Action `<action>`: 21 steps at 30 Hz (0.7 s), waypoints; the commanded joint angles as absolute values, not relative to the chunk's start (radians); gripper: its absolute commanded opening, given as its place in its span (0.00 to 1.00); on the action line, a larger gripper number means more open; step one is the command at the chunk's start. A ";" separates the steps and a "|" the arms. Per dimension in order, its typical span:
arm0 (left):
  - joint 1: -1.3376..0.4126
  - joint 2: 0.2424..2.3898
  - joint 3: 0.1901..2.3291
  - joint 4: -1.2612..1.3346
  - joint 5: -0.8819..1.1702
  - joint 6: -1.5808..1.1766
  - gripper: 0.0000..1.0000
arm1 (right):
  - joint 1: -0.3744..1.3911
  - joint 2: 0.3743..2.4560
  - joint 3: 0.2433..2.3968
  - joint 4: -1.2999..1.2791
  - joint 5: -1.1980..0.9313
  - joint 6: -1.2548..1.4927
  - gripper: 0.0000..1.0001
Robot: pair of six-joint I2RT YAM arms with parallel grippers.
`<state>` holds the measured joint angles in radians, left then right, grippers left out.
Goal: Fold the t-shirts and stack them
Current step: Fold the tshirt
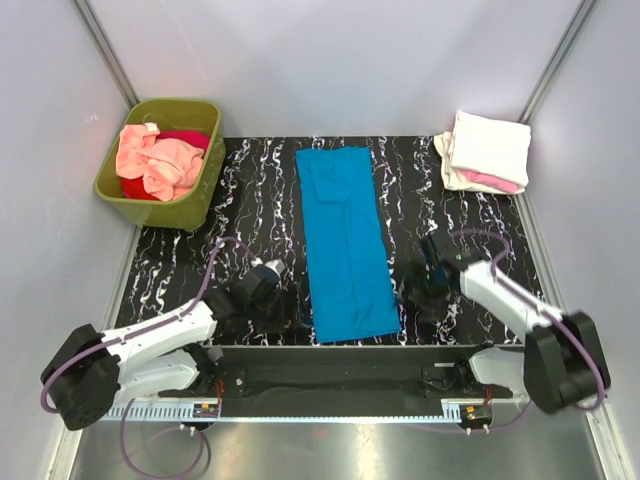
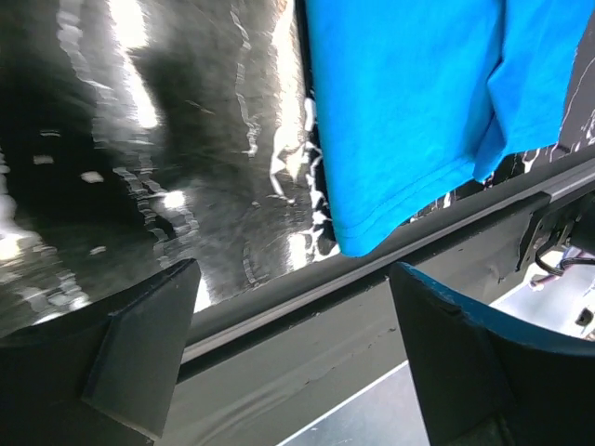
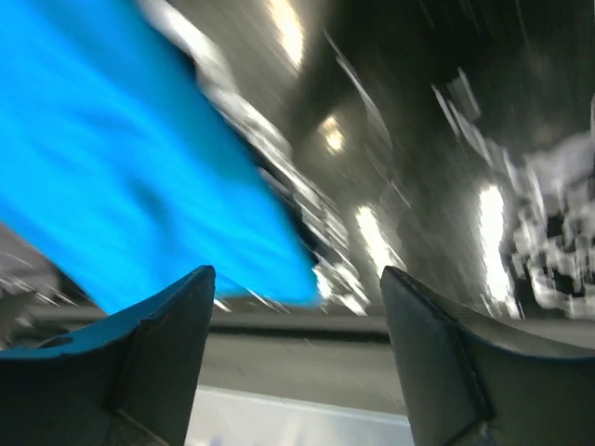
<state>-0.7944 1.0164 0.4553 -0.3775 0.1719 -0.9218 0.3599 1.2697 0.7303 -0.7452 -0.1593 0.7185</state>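
From above, the bright blue cloth t-shirt [image 1: 345, 240], folded into a long strip, lies mid-table between the left gripper [image 1: 275, 303] and right gripper [image 1: 425, 295], whose dark fingers merge with the black marbled tabletop [image 1: 250, 195]; salmon-peach and red shirts [image 1: 155, 160] half hide in the olive-green plastic tub [image 1: 195, 212]. The left wrist view shows its fingers spread and empty, the shirt running off the top edge. The right wrist view is blurred, yet its fingers stand apart, empty, blue cloth at left.
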 commanded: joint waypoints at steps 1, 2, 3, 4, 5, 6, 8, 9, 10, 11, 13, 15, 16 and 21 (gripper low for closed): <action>-0.848 1.083 0.440 -0.187 0.143 -1.023 0.85 | 0.365 1.109 0.632 -0.739 -0.256 0.798 0.76; -0.859 1.098 0.442 -0.183 0.140 -1.040 0.82 | 0.365 1.077 0.612 -0.745 -0.262 0.804 0.74; -0.868 1.112 0.446 -0.175 0.137 -1.046 0.80 | 0.368 1.066 0.579 -0.747 -0.274 0.810 0.71; -0.885 1.136 0.454 -0.173 0.123 -1.052 0.78 | 0.367 1.057 0.565 -0.742 -0.299 0.819 0.69; -0.893 1.147 0.459 -0.173 0.120 -1.061 0.76 | 0.370 1.048 0.543 -0.738 -0.302 0.822 0.68; -0.899 1.166 0.462 -0.172 0.117 -1.066 0.76 | 0.370 1.045 0.532 -0.732 -0.305 0.824 0.68; -0.914 1.181 0.468 -0.169 0.109 -1.077 0.74 | 0.373 1.063 0.519 -0.706 -0.313 0.821 0.67; -0.919 1.192 0.469 -0.167 0.107 -1.081 0.73 | 0.371 1.077 0.512 -0.690 -0.319 0.815 0.67; -0.928 1.195 0.469 -0.167 0.100 -1.084 0.72 | 0.373 1.094 0.512 -0.680 -0.339 0.812 0.66; -0.933 1.200 0.469 -0.167 0.097 -1.092 0.71 | 0.376 1.130 0.512 -0.652 -0.348 0.810 0.66; -0.937 1.204 0.466 -0.170 0.092 -1.098 0.71 | 0.388 1.173 0.518 -0.631 -0.356 0.799 0.64; -0.937 1.204 0.462 -0.170 0.089 -1.104 0.70 | 0.393 1.233 0.529 -0.609 -0.356 0.778 0.58; -0.939 1.201 0.456 -0.172 0.087 -1.106 0.68 | 0.396 1.250 0.535 -0.606 -0.353 0.773 0.57; -0.945 1.186 0.434 -0.169 0.080 -1.132 0.64 | 0.400 1.305 0.560 -0.601 -0.350 0.747 0.43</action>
